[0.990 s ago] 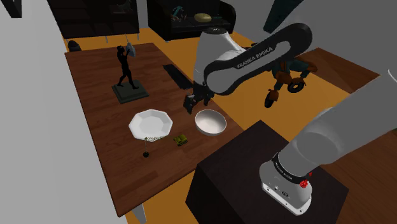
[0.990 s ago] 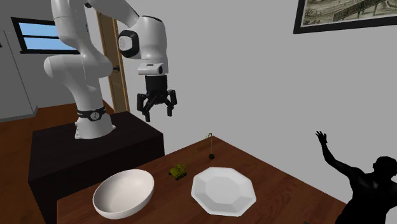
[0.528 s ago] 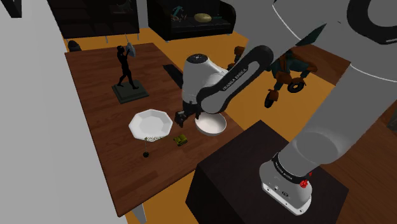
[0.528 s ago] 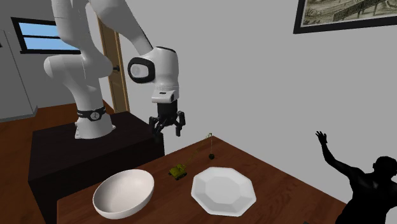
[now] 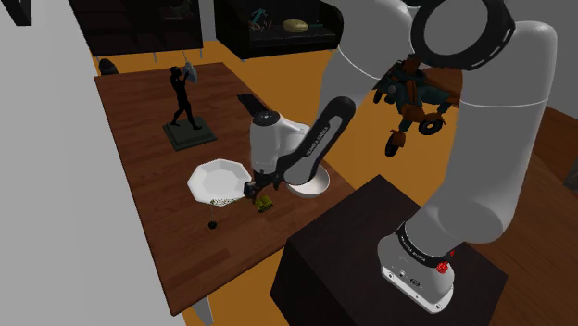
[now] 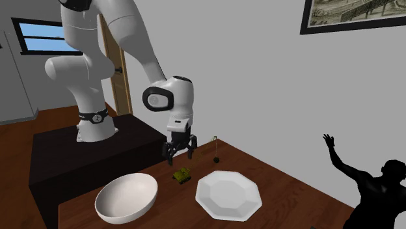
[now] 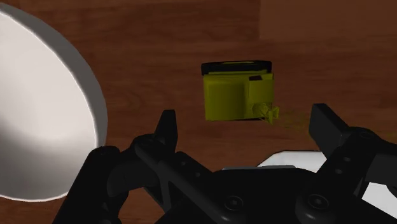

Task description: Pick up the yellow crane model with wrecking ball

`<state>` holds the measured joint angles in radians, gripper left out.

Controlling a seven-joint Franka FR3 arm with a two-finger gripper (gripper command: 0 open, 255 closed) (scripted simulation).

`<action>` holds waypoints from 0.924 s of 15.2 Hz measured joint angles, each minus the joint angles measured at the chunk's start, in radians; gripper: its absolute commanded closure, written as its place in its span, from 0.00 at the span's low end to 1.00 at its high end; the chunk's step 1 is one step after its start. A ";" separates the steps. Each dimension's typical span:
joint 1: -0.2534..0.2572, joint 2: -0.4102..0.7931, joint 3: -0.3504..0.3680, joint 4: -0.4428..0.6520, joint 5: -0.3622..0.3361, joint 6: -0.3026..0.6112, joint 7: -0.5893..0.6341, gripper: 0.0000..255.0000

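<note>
- Target: the yellow crane model (image 5: 264, 204) (image 6: 183, 174) (image 7: 236, 95) sits on the wooden surface (image 5: 148, 176) (image 6: 286, 188) (image 7: 127, 51), just beside the white bowl (image 5: 316, 185) (image 6: 127, 195) (image 7: 38, 114) and apart from its rim.
- Attachment: the dark wrecking ball (image 5: 212, 224) (image 6: 216, 158) rests on the surface, farther from the bowl than the crane body. A thin line runs up from it.
- Neighbour: a white octagonal plate (image 5: 218, 179) (image 6: 228, 193) lies on the far side of the crane from the bowl. The crane occupies the gap between the two.
- Pincer state: the pincer (image 5: 253, 191) (image 6: 180, 153) (image 7: 247, 121) is released. The wrist view shows its two black fingers (image 7: 167, 127) standing well apart, with the crane body lined up in the gap between them.
- Pincer position: it hangs over the crane, on the bowl's plate-facing side. The second exterior view shows bare surface between the fingertips and the model, so there is no contact.
- Progress, done: approach and alignment over the target appear largely complete.
- Progress, left: final descent until the fingers bracket the crane body, closure on it, and the lift. None of these is done; the model rests fully on the surface.
- Caution: the body is small and the hanging ball trails off to one side. Judged from this, closure should be on the body, not on the boom or line.
</note>
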<state>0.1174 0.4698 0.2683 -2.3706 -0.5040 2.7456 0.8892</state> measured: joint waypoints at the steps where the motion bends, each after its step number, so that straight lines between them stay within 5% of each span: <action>1: 0.013 0.021 -0.013 0.010 -0.013 0.010 0.015 0.00; 8: 0.065 0.120 -0.077 0.052 -0.072 0.069 0.067 0.00; 9: 0.066 0.123 -0.078 0.053 -0.073 0.070 0.068 1.00; 14: 0.067 0.124 -0.079 0.053 -0.073 0.071 0.068 1.00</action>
<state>0.1846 0.5941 0.1895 -2.3173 -0.5773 2.8164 0.9576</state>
